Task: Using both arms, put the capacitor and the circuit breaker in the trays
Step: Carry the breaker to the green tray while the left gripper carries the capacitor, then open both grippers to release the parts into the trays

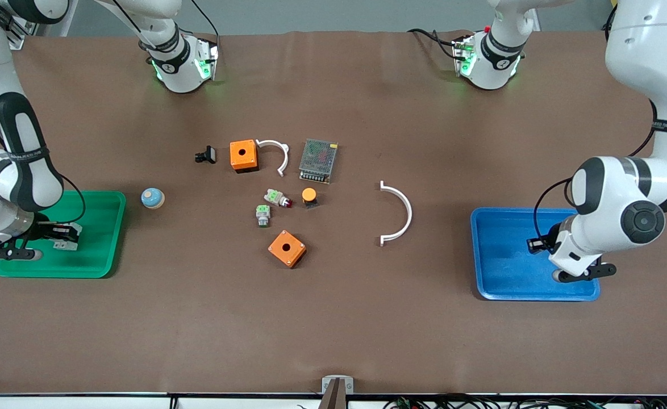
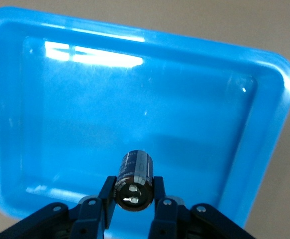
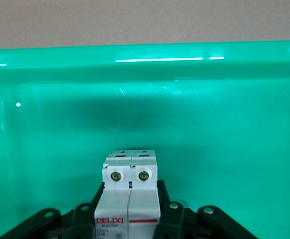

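My left gripper (image 2: 134,191) hangs over the blue tray (image 2: 264,64), shut on the capacitor (image 2: 135,179), a small black cylinder with its silvery end facing the camera. In the front view this gripper (image 1: 541,243) is over the blue tray (image 1: 498,284), with the capacitor (image 1: 533,245) dark at its tip. My right gripper (image 3: 130,199) is shut on the circuit breaker (image 3: 130,189), a white-grey block with two brass screws, held low over the green tray (image 3: 135,55). From the front, the right gripper (image 1: 69,232) and the circuit breaker (image 1: 62,245) sit over the green tray (image 1: 103,250).
In the middle of the table lie two orange boxes (image 1: 243,155) (image 1: 287,248), two white arcs (image 1: 276,153) (image 1: 400,213), a mesh-covered power unit (image 1: 318,161), a black clip (image 1: 206,154), an orange-capped button (image 1: 309,196), two grey-and-green switches (image 1: 276,198) (image 1: 262,215) and a blue-and-tan knob (image 1: 153,198).
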Controlling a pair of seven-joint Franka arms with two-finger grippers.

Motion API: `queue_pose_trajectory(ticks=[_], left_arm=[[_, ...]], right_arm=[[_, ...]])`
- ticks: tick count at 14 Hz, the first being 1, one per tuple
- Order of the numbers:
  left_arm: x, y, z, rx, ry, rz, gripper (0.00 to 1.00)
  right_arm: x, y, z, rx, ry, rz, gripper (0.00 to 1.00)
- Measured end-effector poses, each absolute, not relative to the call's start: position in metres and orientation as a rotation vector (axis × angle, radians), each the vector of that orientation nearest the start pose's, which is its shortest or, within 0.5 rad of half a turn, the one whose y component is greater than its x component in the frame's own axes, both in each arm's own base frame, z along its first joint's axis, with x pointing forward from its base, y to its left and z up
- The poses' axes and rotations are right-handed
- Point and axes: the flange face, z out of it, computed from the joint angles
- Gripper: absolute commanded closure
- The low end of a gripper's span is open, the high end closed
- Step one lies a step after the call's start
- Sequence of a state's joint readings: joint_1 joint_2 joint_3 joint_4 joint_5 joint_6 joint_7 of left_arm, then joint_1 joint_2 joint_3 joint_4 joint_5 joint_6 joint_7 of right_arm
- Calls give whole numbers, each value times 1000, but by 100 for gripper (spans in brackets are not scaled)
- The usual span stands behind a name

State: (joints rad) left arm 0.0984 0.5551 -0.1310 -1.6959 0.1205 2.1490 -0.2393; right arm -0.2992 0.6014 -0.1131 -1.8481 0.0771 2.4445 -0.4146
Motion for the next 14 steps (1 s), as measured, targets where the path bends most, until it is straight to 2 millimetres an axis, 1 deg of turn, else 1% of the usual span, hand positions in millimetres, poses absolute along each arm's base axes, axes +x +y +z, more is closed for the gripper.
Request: queue_pose_trajectory(ticks=[2, 3, 5, 6, 7, 8, 9, 12, 14], left_arm=[[668, -8, 243, -3098, -229, 108, 83], [669, -9, 234, -3102, -228, 101, 83], [669, -7, 224, -3103, -232, 110, 81], [668, -4, 222, -3102, -239, 114, 80], [668, 0, 222, -3101, -248, 116, 78], [668, 4, 221, -3101, -256, 117, 76], [668, 5, 221, -3100, -260, 117, 75], [668, 6, 220, -3100, -261, 119, 72], [668, 6, 220, -3100, -261, 121, 72]], right_arm=[[590, -256, 198, -3154, 57, 12, 98], [589, -257, 198, -3154, 62, 11, 96], [587, -262, 198, -3154, 73, 11, 95], [586, -265, 198, -3153, 80, 11, 88], [585, -268, 198, -3153, 88, 11, 39], [584, -271, 198, -3153, 94, 11, 2], [583, -272, 198, -3153, 98, 10, 0], [585, -273, 200, -3155, 98, 1, 0], [591, -271, 207, -3154, 88, -14, 0]])
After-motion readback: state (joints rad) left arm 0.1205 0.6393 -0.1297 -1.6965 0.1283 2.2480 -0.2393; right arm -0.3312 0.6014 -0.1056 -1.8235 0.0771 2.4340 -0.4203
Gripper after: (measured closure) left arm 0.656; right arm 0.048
